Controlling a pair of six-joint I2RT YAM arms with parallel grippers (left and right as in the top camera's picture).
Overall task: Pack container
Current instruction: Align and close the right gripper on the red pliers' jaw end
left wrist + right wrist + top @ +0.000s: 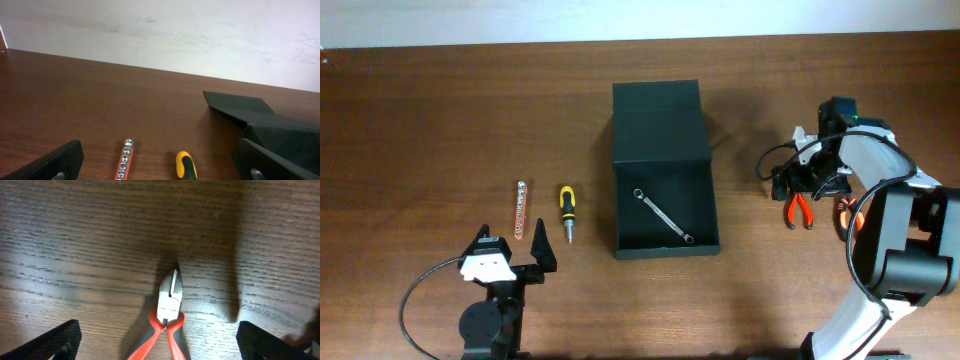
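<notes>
The container (pixel 630 190) is a large matte black box standing open mid-table, its lid (pixel 657 120) laid back on the far side. A silver wrench (pixel 663 216) lies inside it. Red-handled pliers (pixel 799 209) lie on the table to its right. My right gripper (pixel 810 185) hovers above them, open; in the right wrist view the pliers (pixel 169 305) lie between the wide-spread fingers (pixel 55 342). My left gripper (pixel 512 245) is open near the front edge, just short of a yellow-and-black screwdriver (pixel 566 212) and an orange socket rail (pixel 520 208), holding nothing.
In the left wrist view the socket rail (pixel 125 160) and the screwdriver handle (pixel 186 166) lie between the open fingers (pixel 55 162), with the container (pixel 270 125) to the right. A white wall runs behind the table. A black cable (pixel 420 290) loops at the left arm's base.
</notes>
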